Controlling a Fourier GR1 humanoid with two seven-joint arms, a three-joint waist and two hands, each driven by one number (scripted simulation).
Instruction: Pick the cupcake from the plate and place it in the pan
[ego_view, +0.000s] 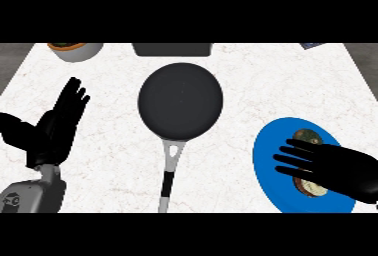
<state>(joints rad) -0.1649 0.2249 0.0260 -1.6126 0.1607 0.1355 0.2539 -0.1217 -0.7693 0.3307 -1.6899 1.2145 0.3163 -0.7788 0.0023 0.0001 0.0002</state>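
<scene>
A blue plate (275, 150) lies at the right of the white counter. On it the cupcake (308, 137) shows only in part, a brownish top above my fingers and a bit of it below the palm. My right hand (336, 169) lies over the cupcake, fingers straight and pointing left. The black pan (180, 101) sits at the counter's middle, its grey and black handle (170, 172) running toward the near edge. My left hand (55, 125) rests open at the left, fingers up.
A grey bowl (75, 50) with something orange-rimmed in it stands at the back left. A dark box (173, 48) sits at the back behind the pan. A small dark object (313, 45) peeks in at the back right.
</scene>
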